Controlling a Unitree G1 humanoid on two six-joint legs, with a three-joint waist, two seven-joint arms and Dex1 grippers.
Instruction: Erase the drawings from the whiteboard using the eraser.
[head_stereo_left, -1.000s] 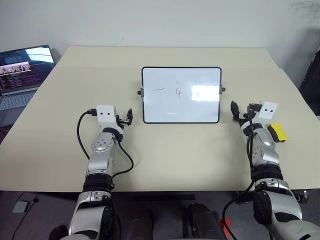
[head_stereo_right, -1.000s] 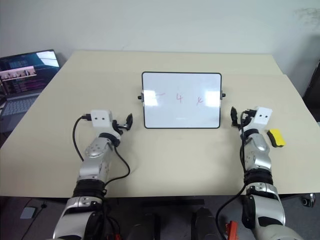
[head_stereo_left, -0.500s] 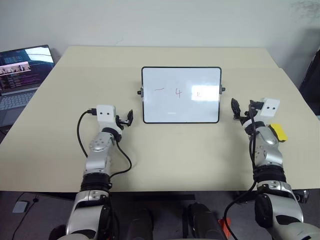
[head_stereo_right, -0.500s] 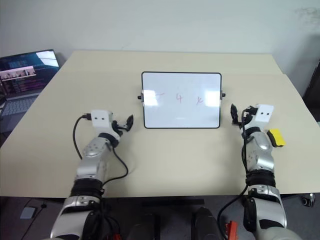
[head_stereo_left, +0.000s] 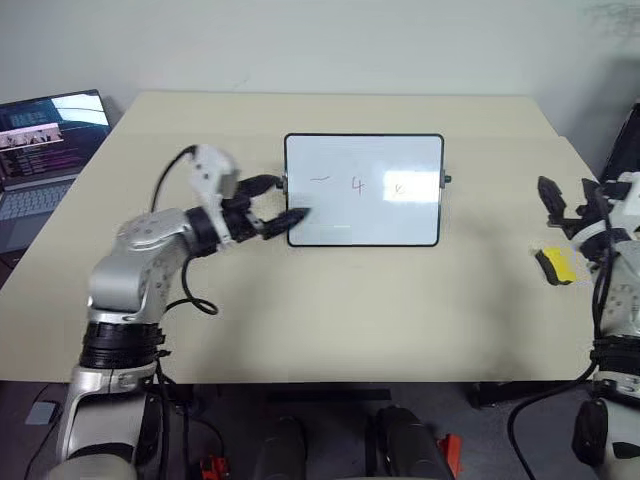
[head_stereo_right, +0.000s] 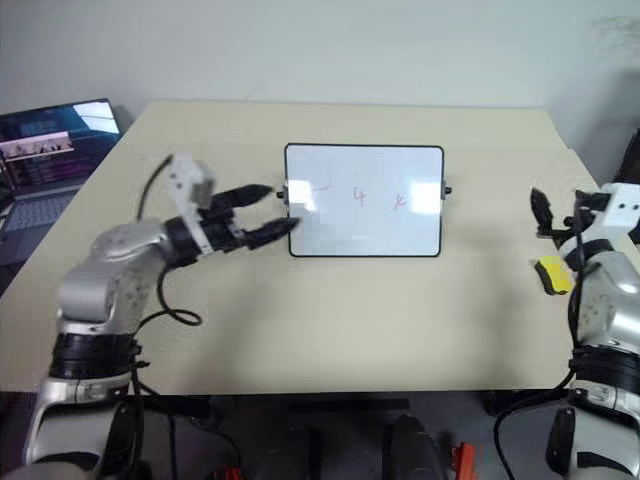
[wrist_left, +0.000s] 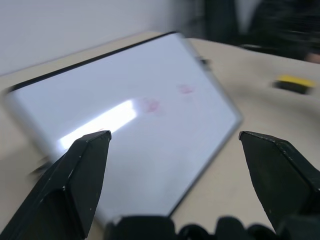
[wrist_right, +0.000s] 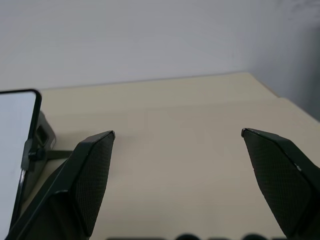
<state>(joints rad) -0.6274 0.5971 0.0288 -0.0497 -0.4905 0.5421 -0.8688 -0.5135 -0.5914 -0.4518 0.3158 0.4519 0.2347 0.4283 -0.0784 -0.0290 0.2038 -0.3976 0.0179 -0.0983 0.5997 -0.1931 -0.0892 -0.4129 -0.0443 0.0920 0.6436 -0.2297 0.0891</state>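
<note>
The whiteboard (head_stereo_left: 364, 215) stands tilted at the table's middle. The drawings, a dash (head_stereo_left: 320, 180), a "4" (head_stereo_left: 357, 184) and a small squiggle (head_stereo_left: 398, 187), run across its upper part. My left gripper (head_stereo_left: 290, 198) is open, raised and pointing right, with its fingertips over the board's left edge. I cannot tell whether they touch it. In the left wrist view the whiteboard (wrist_left: 150, 125) lies close ahead between the fingers. The yellow and black eraser (head_stereo_left: 556, 266) lies on the table at the far right. My right gripper (head_stereo_left: 566, 200) hovers open just above and behind it, holding nothing.
An open laptop (head_stereo_left: 45, 150) sits at the table's far left corner. The beige table (head_stereo_left: 380, 300) stretches bare in front of the board. Its right edge runs close to the eraser.
My left arm has lifted off the table and swung right to the whiteboard's left edge, its gripper now turned rightward. My right arm has risen and moved right, uncovering the eraser.
</note>
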